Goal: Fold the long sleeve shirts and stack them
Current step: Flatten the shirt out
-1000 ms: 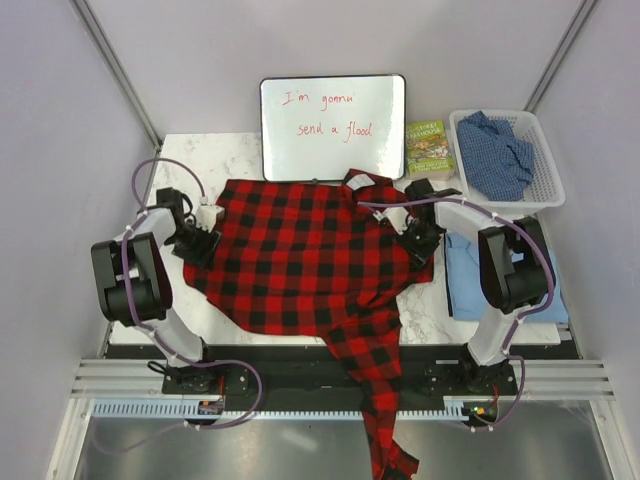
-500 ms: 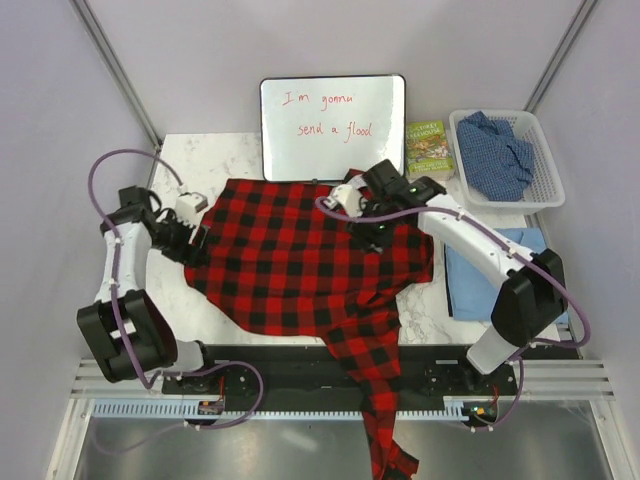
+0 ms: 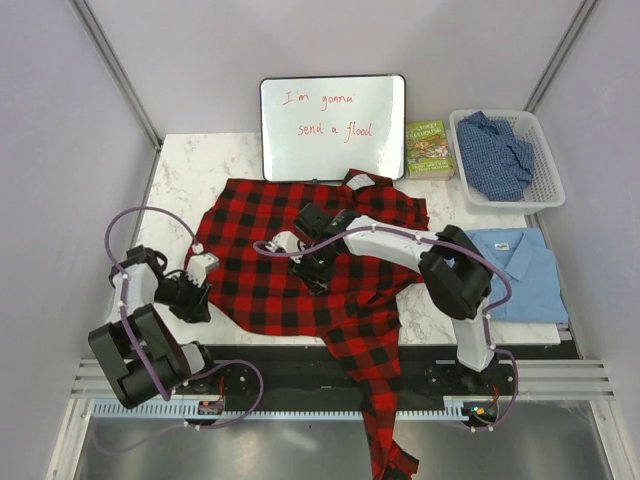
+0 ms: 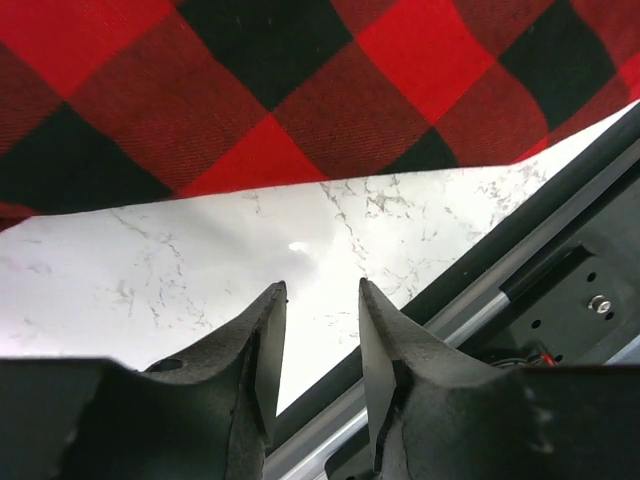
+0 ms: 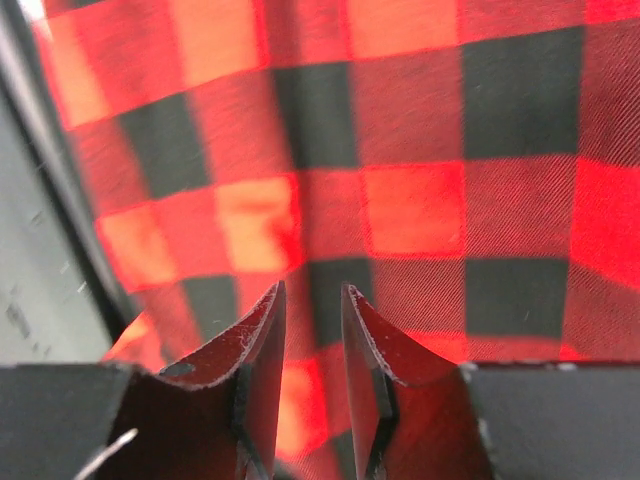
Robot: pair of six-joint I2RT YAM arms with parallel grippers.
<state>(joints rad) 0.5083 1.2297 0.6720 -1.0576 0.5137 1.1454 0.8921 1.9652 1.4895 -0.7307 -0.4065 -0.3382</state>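
Flannel shirt (image 3: 250, 215) is spread across the middle of the table (image 3: 185, 165), one sleeve draped over the near edge. Left end effector (image 4: 322, 290) and right end effector (image 5: 313, 290) are held narrowly parted, with nothing gripped.

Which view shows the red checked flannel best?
The top external view: nearly the whole flannel lies spread on the table, a long strip hanging off the near edge. Both wrist views show only patches of its checks.
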